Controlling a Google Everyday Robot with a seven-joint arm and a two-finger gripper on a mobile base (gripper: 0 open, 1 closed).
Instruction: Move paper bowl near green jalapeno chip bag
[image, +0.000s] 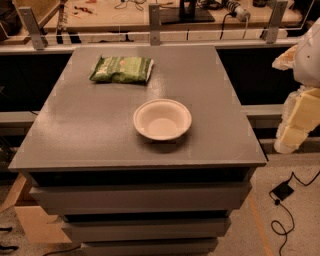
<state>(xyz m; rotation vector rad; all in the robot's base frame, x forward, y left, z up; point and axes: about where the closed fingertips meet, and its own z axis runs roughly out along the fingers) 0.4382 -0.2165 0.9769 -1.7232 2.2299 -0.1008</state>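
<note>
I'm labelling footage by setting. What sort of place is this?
Probably a robotics lab or workshop: a cluttered workbench behind, a grey drawer cabinet holding a paper bowl and green chip bag, and the robot's end effector off its right side.

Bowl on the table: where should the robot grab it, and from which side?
Probably best pinch the bowl by its wide flat rim, on the right edge, coming down from above. It sits upright and open, so the rim sticks out free, and that edge is nearest the gripper, which hangs beside the table on its right side. The chip bag lies apart.
</note>
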